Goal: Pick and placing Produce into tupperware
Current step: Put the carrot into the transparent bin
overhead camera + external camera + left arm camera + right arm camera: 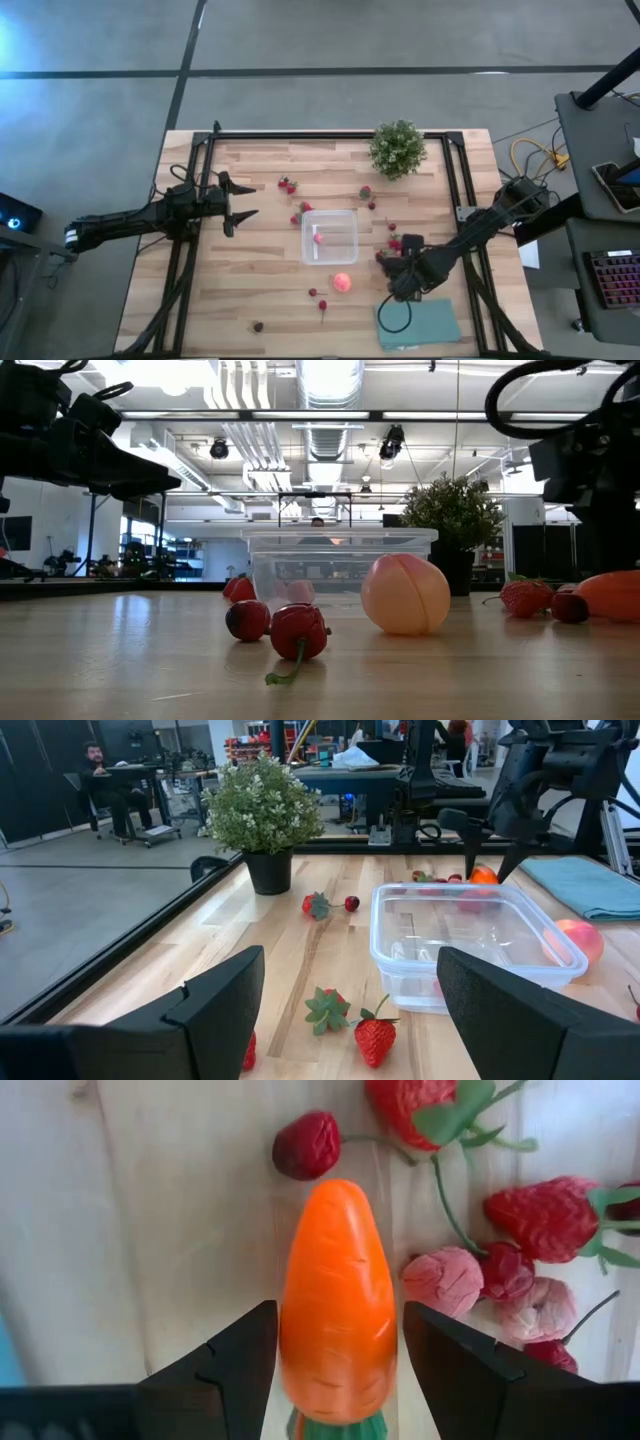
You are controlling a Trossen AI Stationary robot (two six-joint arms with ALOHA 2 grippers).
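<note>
1. Both arms are dark, slim and jointed; seen from above, they flank the tupperware [330, 236], one on each side.
2. The left gripper [345, 1010] has broad, matte-black, angular fingers with stepped edges.
3. The right gripper [338, 1355] has similar black, blocky fingers.
4. A black cable loops near the right wrist.

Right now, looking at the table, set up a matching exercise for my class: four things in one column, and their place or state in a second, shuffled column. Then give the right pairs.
Things:
1. carrot
2. peach
3. potted plant
4. teal cloth

Places or states:
A. at the table's far edge
B. lying flat at the near right corner
C. between the fingers of the right end effector
D. on the wood just near of the tupperware

Pairs: 1-C, 2-D, 3-A, 4-B
</note>
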